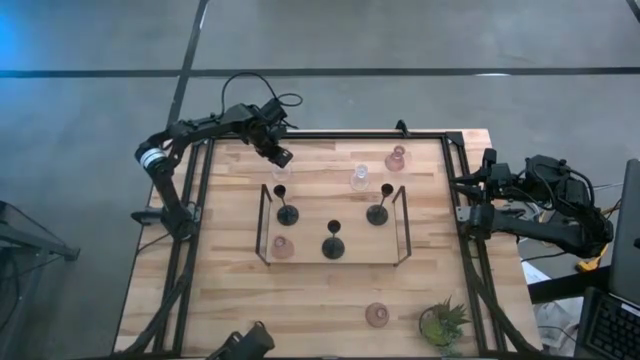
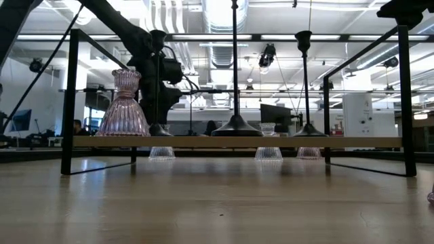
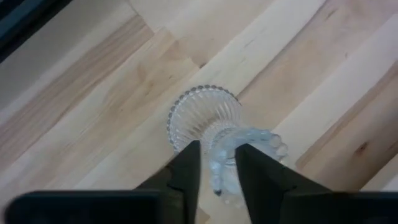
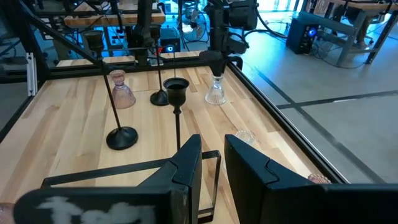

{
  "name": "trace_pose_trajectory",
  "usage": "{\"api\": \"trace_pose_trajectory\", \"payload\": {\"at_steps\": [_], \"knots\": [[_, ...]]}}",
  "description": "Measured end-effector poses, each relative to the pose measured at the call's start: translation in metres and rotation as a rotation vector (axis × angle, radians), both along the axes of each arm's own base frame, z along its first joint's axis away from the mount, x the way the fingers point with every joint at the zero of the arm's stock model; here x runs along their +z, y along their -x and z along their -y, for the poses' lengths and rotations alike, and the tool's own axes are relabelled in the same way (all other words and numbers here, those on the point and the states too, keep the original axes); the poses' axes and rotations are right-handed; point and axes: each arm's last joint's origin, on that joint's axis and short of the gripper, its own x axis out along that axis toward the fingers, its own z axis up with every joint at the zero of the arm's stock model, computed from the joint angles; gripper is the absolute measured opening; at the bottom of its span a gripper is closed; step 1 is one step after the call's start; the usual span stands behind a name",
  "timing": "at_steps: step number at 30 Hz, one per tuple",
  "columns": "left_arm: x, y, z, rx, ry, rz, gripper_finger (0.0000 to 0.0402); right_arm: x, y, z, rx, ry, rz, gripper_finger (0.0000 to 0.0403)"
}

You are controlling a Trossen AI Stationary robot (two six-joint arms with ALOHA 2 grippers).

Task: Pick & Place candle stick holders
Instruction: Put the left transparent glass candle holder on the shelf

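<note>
My left gripper (image 1: 281, 157) points down at the table's far left, shut on a clear glass candle stick holder (image 3: 205, 118) that stands on its ribbed base on the wood. A second clear holder (image 1: 360, 178) and a pink one (image 1: 396, 158) stand farther right along the far side. On the black wire rack's shelf (image 1: 310, 230) stand three black holders (image 1: 333, 245) and a pink one (image 1: 283, 247). Another pink holder (image 1: 377, 315) stands near the front edge. My right gripper (image 4: 211, 168) waits over the table's right side, fingers slightly apart and empty. My left gripper comes from above, slanting down, onto the clear holder's upper cup (image 3: 219, 163). Glass fills the gap between the two fingers (image 3: 186, 171), and part of the scalloped rim (image 3: 273, 146) shows beside one of them. The holder stays upright with its base (image 3: 202, 112) on the table.
A small green potted plant (image 1: 443, 322) sits at the near right corner. The rack's upright wire ends (image 1: 266, 205) rise close to my left gripper. Bare wood lies along the near side, left of the plant and the pink holder.
</note>
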Motion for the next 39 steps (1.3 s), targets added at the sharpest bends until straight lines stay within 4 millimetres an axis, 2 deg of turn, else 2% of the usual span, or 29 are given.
{"api": "trace_pose_trajectory", "payload": {"at_steps": [4,14,18,23,28,33,39], "knots": [[0.006,0.002,0.002,-0.007,-0.008,0.005,0.0033,0.0,0.0,0.0,0.0,0.0,0.001,0.0063],[0.01,0.008,0.008,-0.028,0.03,-0.027,0.0031,0.0,0.0,0.0,0.0,0.0,0.001,0.0063],[0.023,0.014,0.013,-0.034,0.025,-0.054,0.0031,0.0,0.0,0.0,0.0,0.0,0.001,0.0063],[0.066,0.022,0.018,-0.034,-0.034,-0.078,0.0031,0.0,0.0,0.0,0.0,0.0,0.0,0.0063],[0.132,0.034,0.027,-0.015,-0.144,-0.039,0.0031,0.0,0.0,0.0,0.0,0.0,0.0,0.0063],[0.194,0.049,0.044,0.005,-0.27,0.083,0.0031,0.0,0.0,0.0,0.0,0.0,0.0,0.0063],[0.247,0.064,0.077,-0.049,-0.345,0.29,0.0031,0.0,0.0,0.0,0.0,0.0,0.0,0.0063]]}}
